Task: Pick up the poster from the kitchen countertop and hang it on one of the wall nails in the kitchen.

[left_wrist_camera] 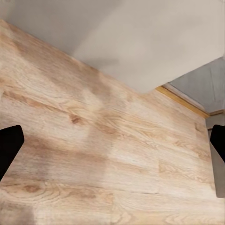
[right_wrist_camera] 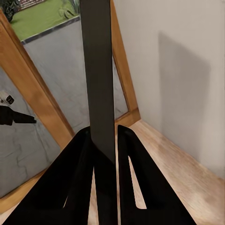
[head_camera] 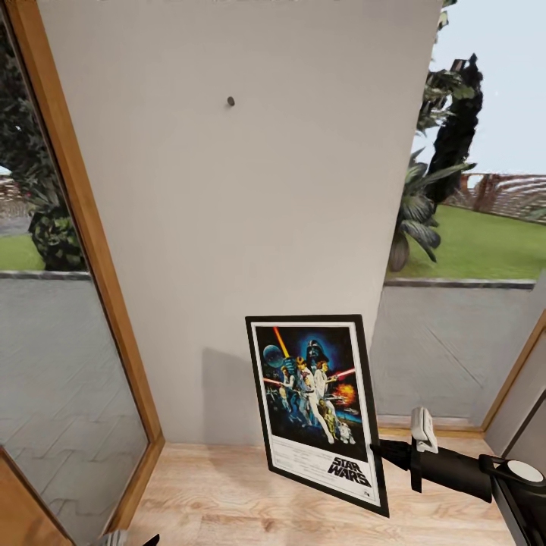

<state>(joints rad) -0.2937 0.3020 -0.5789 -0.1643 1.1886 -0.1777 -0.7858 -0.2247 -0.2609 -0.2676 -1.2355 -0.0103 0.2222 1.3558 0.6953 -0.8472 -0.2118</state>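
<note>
The Star Wars poster hangs upright and slightly tilted above the wooden floor, in front of the light-grey wall. My right gripper is shut on its right edge, low down. In the right wrist view the poster appears edge-on as a dark strip pinched between the black fingers of the right gripper. A tiny dark wall nail sits high on the wall, up and left of the poster. My left gripper is open over bare floor, holding nothing. The kitchen countertop is out of view.
The grey wall panel stands between two tall windows with wooden frames. Garden plants and lawn lie beyond the right glass. Light wood floor runs from the wall's foot to me.
</note>
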